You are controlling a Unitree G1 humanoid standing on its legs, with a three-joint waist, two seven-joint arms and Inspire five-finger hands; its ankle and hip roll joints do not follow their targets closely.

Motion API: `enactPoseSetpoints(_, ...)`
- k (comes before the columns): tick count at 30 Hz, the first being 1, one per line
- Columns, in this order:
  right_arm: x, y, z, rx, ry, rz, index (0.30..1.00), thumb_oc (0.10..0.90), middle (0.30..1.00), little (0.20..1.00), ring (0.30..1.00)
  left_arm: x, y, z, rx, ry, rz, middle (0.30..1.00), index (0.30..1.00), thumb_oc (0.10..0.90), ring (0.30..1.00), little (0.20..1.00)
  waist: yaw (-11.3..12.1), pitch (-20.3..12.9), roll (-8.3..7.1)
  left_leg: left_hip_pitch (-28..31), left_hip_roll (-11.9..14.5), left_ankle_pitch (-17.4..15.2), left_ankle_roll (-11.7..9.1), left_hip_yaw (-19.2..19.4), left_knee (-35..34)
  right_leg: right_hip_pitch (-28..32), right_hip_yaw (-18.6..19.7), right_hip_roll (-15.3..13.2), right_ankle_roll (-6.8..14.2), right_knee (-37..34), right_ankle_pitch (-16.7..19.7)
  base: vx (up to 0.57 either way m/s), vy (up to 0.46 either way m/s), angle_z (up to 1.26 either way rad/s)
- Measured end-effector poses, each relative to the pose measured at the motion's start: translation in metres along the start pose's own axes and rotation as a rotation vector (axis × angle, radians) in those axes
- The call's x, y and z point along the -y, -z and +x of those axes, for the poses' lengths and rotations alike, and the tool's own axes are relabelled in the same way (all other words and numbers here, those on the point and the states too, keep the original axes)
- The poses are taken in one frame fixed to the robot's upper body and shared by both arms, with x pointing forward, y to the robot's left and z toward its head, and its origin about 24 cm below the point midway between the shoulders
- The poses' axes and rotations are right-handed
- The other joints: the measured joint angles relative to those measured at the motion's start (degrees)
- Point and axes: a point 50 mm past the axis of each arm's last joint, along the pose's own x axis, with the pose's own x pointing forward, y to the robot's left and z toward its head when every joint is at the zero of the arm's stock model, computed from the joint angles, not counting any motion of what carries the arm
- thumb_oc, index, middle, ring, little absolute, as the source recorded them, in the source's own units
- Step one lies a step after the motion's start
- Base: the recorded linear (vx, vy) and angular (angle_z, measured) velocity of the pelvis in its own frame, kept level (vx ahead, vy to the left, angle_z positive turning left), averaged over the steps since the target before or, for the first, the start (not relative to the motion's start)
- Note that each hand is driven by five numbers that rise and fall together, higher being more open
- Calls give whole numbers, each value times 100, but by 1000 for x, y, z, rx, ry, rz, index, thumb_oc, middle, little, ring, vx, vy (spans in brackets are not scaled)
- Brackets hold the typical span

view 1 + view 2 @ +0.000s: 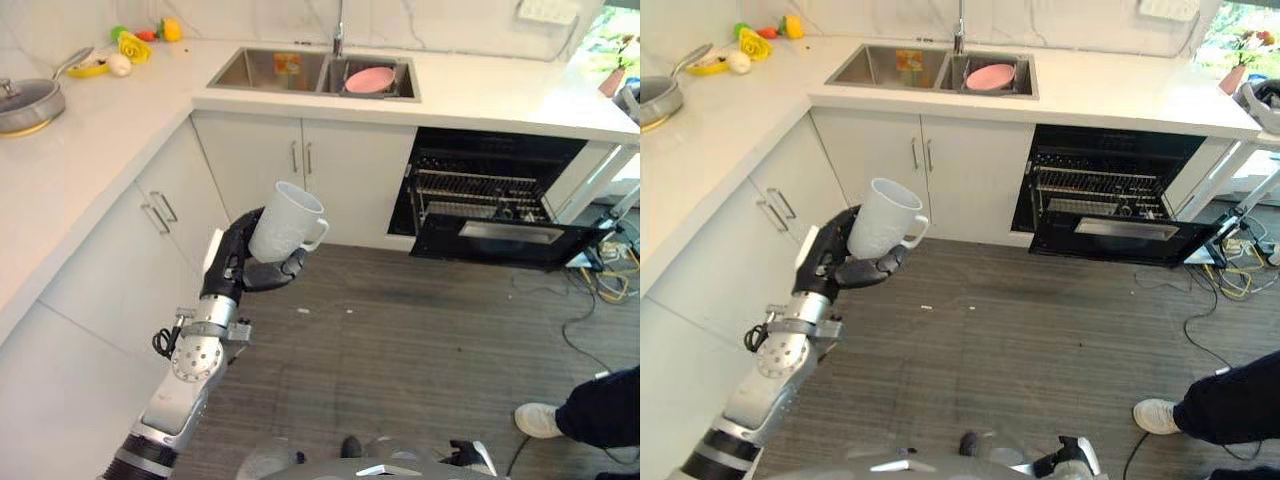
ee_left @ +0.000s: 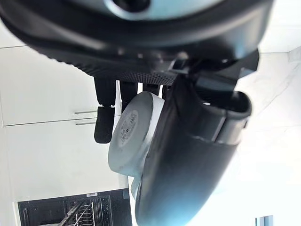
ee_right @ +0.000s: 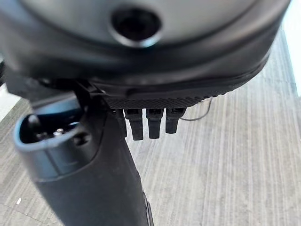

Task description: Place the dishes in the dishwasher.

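I am holding the white mug (image 1: 286,222) in my left hand (image 1: 237,262), with the fingers (image 1: 283,270) curling round its lower part and the thumb pressing on the other side. The mug is tilting, its open mouth facing up and away from me and its handle pointing toward the dishwasher (image 1: 497,196). It is hanging over the wooden floor (image 1: 400,340), well to the left of the dishwasher and in front of the white cabinet doors (image 1: 305,175) under the sink (image 1: 262,70).

The dishwasher is standing open under the white surface (image 1: 500,100), its dark door (image 1: 510,240) hinging down and its wire rack (image 1: 478,190) showing inside. A pink plate (image 1: 369,79) is lying in the sink's basin nearer the dishwasher, up and to the left of it. Far to the left of the dishwasher, on the surface's side wing, a lidded pan (image 1: 28,103) is sitting beside some toy fruit (image 1: 128,44).

My right hand (image 3: 94,155) is hanging over the floor, its fingers (image 3: 149,123) straight and holding nothing. A person's shoe (image 1: 541,420) and dark trouser leg are standing on the floor nearer me than the dishwasher.
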Motion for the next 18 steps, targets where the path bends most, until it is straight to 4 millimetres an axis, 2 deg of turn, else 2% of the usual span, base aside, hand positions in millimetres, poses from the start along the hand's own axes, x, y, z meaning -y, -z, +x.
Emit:
enactPoseSetpoints(1,3,-1,1,3,10,2,900,800,900,900,900,3,-1,1,4,1,-11,300,300,400,300,300,10,12,20,-108,78,70,-22,7,-400,83,2,15,1,-126,-2,245,105,4)
enactPoseSetpoints(3,7,-2,2,7,25,-2,900,800,900,900,900,6,0,0,0,2,-27,300,300,400,300,300,44,14,33,-196,58,256,-13,7,-1218,229,101,10,80,-350,47,255,118,-19)
enactPoseSetpoints(5,14,-3,4,12,44,-16,900,800,900,900,900,10,2,-1,-6,13,-31,300,300,400,300,300,188,2,116,-135,-99,749,-26,-219,-2464,562,271,9,148,-792,184,181,97,-53)
enactPoseSetpoints(6,19,-7,6,26,57,-32,900,800,900,900,900,10,4,-1,-15,9,-33,300,300,400,300,300,142,47,243,-140,-130,1157,-10,-351,-2658,877,320,60,208,-939,166,202,150,-55)
enactPoseSetpoints(8,20,-8,6,27,61,-32,900,800,900,900,900,10,5,-2,-22,8,-33,300,300,400,300,300,140,10,302,-134,-108,1244,37,-346,-2511,985,360,74,264,-971,92,176,138,-41)
enactPoseSetpoints(9,22,-10,6,40,66,-30,900,800,900,900,900,11,6,-2,-27,5,-37,300,300,400,300,300,146,-69,396,-78,-130,1860,478,-303,-2393,1086,484,56,379,-897,-62,132,174,-49)
enactPoseSetpoints(11,14,-21,5,72,48,-13,900,800,900,900,900,10,3,1,-12,1,-36,300,300,400,300,300,85,-146,254,131,-369,1884,663,-143,-2675,1053,539,-214,604,-690,-195,128,197,-43)
enactPoseSetpoints(12,12,-27,5,87,43,-3,900,800,900,900,900,10,2,3,-10,3,-30,300,300,400,300,300,7,-64,351,315,-331,1962,827,-148,-2861,690,542,-252,801,176,-313,91,115,-18)
enactPoseSetpoints(13,9,-32,4,105,28,14,900,800,900,900,900,8,2,4,-10,11,-12,300,300,400,300,300,-66,-35,417,520,-275,1965,871,-142,-3029,150,503,-317,1084,1345,-453,115,91,-15)
enactPoseSetpoints(15,8,-34,3,128,25,9,900,800,900,900,900,5,0,5,2,18,20,300,300,400,300,300,-121,-55,351,743,-381,1824,879,-49,-3166,-375,352,-667,1243,2272,-553,163,11,-17)
enactPoseSetpoints(16,9,-37,3,139,28,8,900,800,900,900,900,2,-2,6,9,12,34,300,300,400,300,300,-56,-64,333,920,-405,1796,894,45,-3329,-696,83,-940,1259,2304,-592,233,-69,-20)
enactPoseSetpoints(17,10,-40,4,147,35,4,900,800,900,900,900,0,-4,8,18,14,48,300,300,400,300,300,-73,-54,337,1014,-406,1795,891,32,-3455,-902,-151,-1083,1252,1765,-557,221,-87,-13)
enactPoseSetpoints(18,12,-40,4,145,40,13,900,800,900,900,900,0,-4,8,19,10,46,300,300,400,300,300,-87,-46,312,1051,-406,1769,859,20,-3468,-967,-224,-1090,1232,1334,-517,168,-68,8)
